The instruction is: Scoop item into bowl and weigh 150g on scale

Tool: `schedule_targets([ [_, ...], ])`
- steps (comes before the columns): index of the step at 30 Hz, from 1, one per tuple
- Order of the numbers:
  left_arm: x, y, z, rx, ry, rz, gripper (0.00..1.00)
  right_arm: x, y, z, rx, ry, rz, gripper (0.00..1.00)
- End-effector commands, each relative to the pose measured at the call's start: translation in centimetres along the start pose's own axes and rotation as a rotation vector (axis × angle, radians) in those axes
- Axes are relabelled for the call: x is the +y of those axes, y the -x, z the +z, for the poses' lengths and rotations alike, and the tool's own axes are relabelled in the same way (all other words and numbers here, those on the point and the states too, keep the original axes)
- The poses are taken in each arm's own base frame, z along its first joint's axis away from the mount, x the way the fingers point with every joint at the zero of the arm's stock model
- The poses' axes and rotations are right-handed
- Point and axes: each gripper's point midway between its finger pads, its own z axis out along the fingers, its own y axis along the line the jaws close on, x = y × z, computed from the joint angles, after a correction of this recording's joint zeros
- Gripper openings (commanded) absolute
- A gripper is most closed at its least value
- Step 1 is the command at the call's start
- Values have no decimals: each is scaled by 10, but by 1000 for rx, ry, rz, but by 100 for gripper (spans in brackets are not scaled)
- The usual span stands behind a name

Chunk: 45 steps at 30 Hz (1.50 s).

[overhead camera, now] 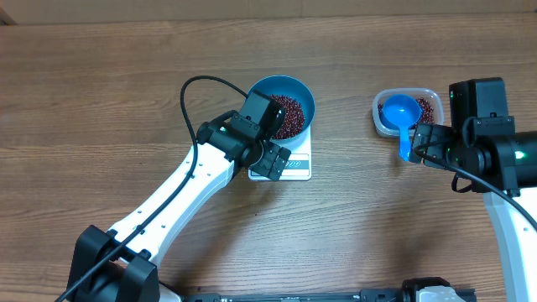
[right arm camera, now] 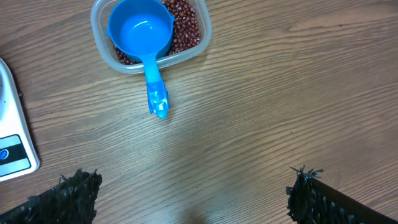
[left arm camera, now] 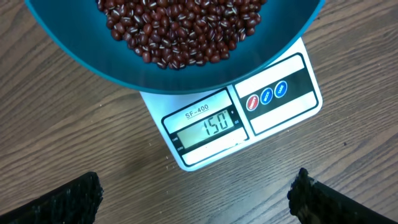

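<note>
The bright blue bowl (overhead camera: 299, 90) stands on the white scale (overhead camera: 295, 170), and a heap of dark red-brown beans (overhead camera: 290, 115) lies in it. In the left wrist view the bowl (left arm camera: 74, 53) with its beans (left arm camera: 180, 28) fills the top. Below it the scale (left arm camera: 273, 117) shows 150 on its display. My left gripper (overhead camera: 270, 159) hovers over the scale's front edge. It is open, with only bare wood between its fingertips (left arm camera: 199, 199). My right gripper (overhead camera: 430, 138) hangs open and empty (right arm camera: 196, 196) to the right, close by the bean tub.
A clear plastic tub (overhead camera: 430, 94) at the right holds more beans (right arm camera: 186, 25) and a small blue scoop (right arm camera: 140, 28). The scoop's handle sticks out over the tub's near rim. The scale's corner (right arm camera: 9, 124) shows at the left of the right wrist view.
</note>
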Motion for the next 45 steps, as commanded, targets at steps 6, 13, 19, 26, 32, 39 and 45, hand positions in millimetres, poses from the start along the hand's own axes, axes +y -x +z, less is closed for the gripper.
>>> schedule_targets([
  [6,-2,9,-3,-23,-10,11,99,-2,8,-8,-35,1,5,100],
  [13,-2,9,-3,-23,-10,11,99,-2,8,-8,-35,1,5,100],
  [19,-2,9,-3,-23,-10,11,100,-2,8,-8,-35,1,5,100],
  [26,-2,10,-3,-25,-10,11,100,-2,8,-8,-35,1,5,100],
  [32,-4,31,-4,-111,-14,12,100,-2,8,-8,-35,1,5,100],
  [39,-5,61,-9,-236,-13,29,100,-2,8,-8,-35,1,5,100],
  [45,-1,61,-9,-236,5,27,100,-2,8,-8,-35,1,5,100],
])
